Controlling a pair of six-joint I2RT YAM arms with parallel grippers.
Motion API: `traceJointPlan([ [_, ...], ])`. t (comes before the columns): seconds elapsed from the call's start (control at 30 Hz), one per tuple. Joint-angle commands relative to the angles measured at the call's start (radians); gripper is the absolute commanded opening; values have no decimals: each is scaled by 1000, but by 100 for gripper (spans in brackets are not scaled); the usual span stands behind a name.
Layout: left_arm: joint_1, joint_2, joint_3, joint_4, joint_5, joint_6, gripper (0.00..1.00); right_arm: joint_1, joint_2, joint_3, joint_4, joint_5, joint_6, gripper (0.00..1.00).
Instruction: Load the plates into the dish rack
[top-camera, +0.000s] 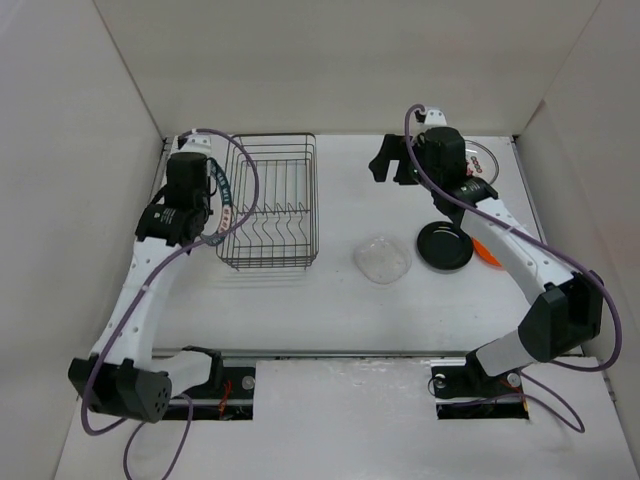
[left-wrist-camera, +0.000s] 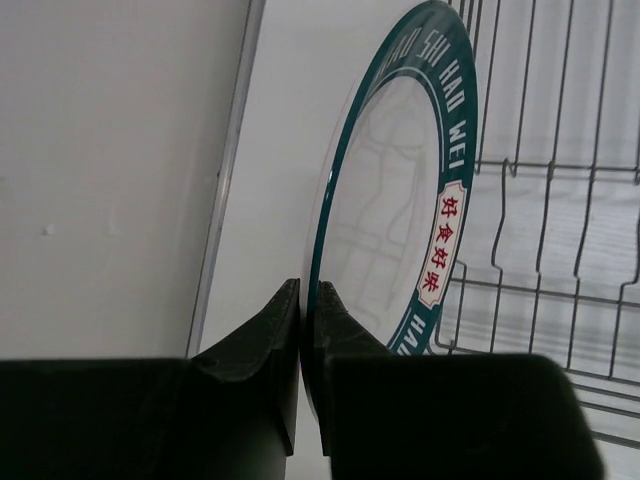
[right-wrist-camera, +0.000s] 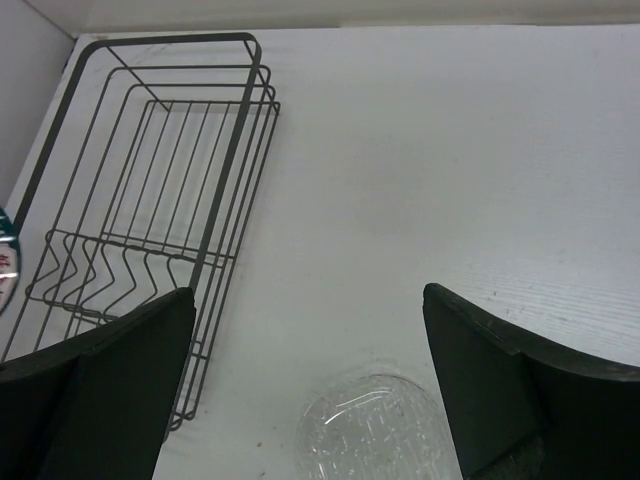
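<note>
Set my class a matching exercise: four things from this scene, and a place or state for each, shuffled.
1 rimmed plate
2 clear plate
3 black plate
4 rack

a beside the orange plate
b no plate in its prongs
c clamped in the left gripper
d lying flat, apart from the others

Pairs: 1-c, 2-d, 3-a, 4-b.

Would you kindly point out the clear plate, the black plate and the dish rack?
clear plate (top-camera: 383, 259): top view, its centre.
black plate (top-camera: 444, 246): top view, its centre.
dish rack (top-camera: 268, 258): top view, its near wall.
</note>
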Motion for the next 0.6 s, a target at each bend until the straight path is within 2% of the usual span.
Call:
traceJointPlan([
  [0.0, 7, 50, -12, 24, -24, -30, 0, 21, -8, 13, 9, 28, 0, 100],
  [0.23, 7, 150, 46, 13, 42, -68, 0, 21, -8, -6, -1, 48, 0, 100],
  [0.43, 7, 184, 46, 4, 32, -90, 0, 21, -17, -6, -19, 59, -9, 100],
  [0.57, 7, 205, 37, -5, 67, -90, 20, 12, -8, -6, -19, 48, -9, 100],
])
